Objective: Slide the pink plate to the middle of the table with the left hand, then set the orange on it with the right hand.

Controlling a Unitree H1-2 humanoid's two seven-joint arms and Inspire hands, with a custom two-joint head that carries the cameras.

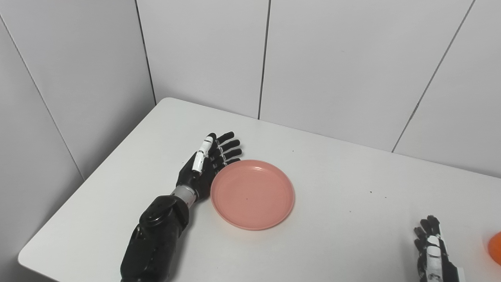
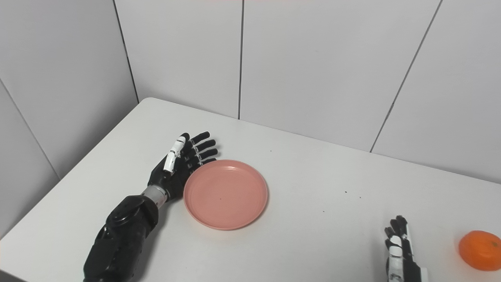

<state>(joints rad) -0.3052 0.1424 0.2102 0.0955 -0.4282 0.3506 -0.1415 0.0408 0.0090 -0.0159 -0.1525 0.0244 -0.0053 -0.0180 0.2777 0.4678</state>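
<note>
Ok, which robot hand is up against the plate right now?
The left robot hand, open with fingers straight, set against the pink plate's left rim. The right robot hand sits far off, beside the orange.

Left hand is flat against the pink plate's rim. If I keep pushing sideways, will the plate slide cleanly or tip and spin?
The round, shallow pink plastic plate sits low and flat on the smooth white table, so it will probably slide rather than tip. It looks light and empty, so it may skate ahead of the left hand. The hand meets the rim off-centre, so some spin seems possible.
</note>
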